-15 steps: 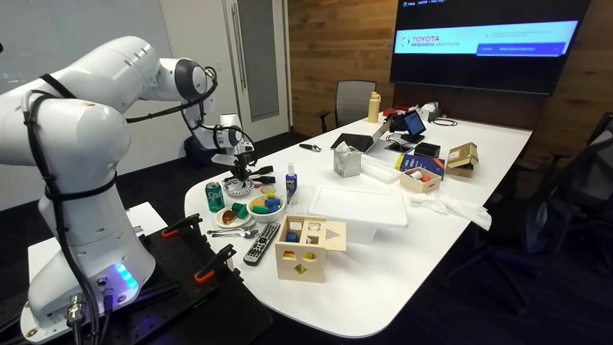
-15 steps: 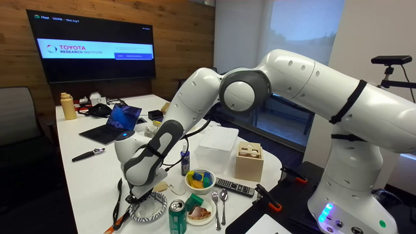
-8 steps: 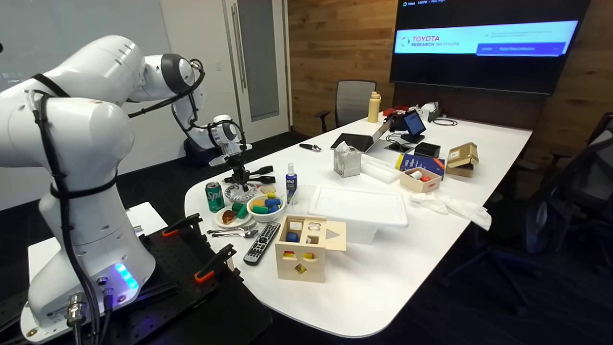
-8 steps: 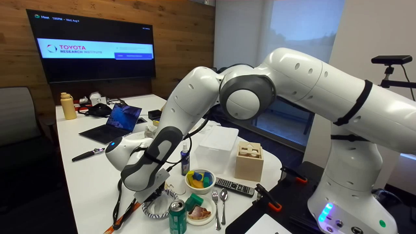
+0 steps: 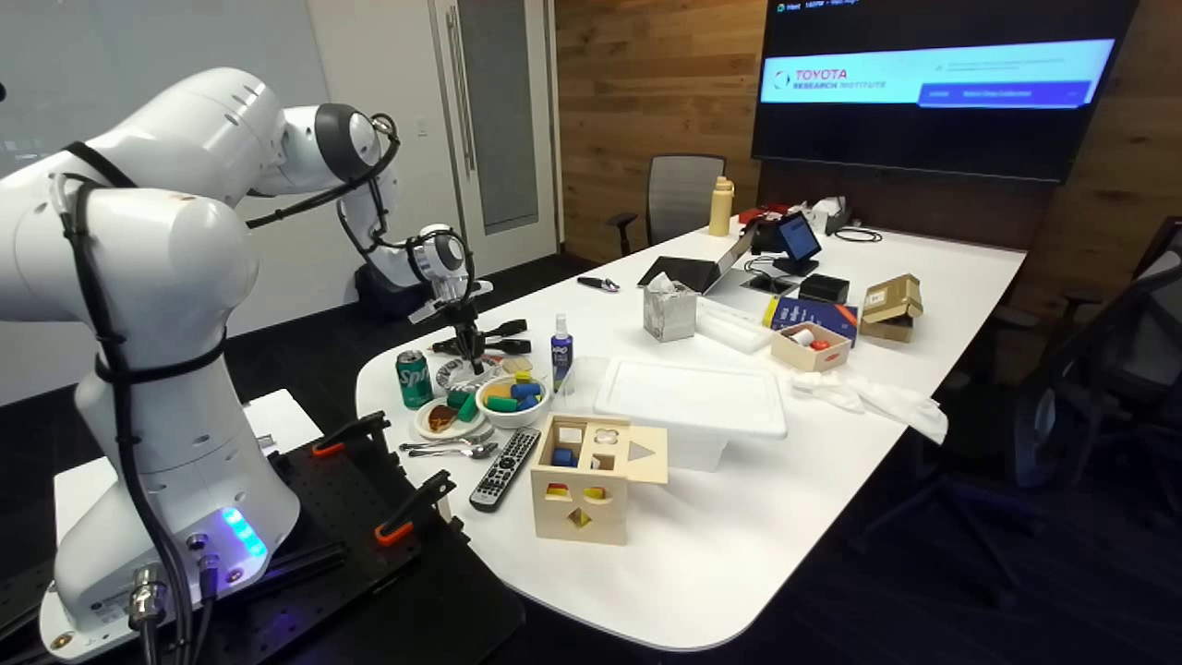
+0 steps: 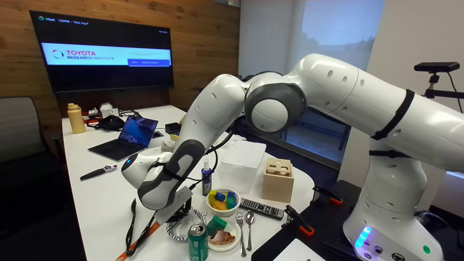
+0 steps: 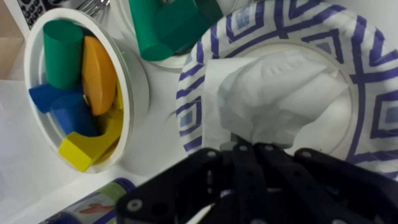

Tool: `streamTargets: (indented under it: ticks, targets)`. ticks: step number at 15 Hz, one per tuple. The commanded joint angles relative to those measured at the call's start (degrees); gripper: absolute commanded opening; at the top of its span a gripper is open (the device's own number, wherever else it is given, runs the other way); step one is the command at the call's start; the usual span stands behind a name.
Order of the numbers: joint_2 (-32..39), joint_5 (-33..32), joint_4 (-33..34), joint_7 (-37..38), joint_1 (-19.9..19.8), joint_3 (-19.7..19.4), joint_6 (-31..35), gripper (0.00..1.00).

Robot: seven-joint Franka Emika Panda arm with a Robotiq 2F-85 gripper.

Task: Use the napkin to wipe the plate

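The plate (image 7: pixel 367 81) had slid nearer the bowl (image 7: pixel 137 88), the pincer (image 7: pixel 256 147) clamped on a bunched napkin (image 7: pixel 270 96) inside the plate, and I feared that, nothing visible bracing the plate, more sideways pressure might shove rather than wipe it, striking the bowl.

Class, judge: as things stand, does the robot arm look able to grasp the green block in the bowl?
Probably not: the gripper looks shut on the napkin and would likely need to release it first. The green block itself seems free: nothing covers it in the bowl.
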Motion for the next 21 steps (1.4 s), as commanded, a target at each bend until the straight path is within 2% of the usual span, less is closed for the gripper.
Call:
streamTargets:
  ticks: [1, 5, 9, 16, 19, 21]
  targets:
    - [-3.32, 1.10, -4.14, -1.42, -1.55, 1.15, 6.39, 0.00]
    - [-6.17, 0.67, -8.79, -1.53, -1.68, 1.57, 16.11, 0.00]
    - [-9.30, 0.12, -13.93, -0.38, -1.94, 2.57, 22.38, 0.00]
    - [-11.26, -1.85, -15.95, 10.52, 2.39, -2.08, 14.05, 0.00]
    - [-11.51, -1.99, -15.22, 11.35, 1.30, -0.52, 7.66, 0.00]
    - [-12.20, -1.96, -15.61, 9.31, -0.20, 1.08, 6.62, 0.00]
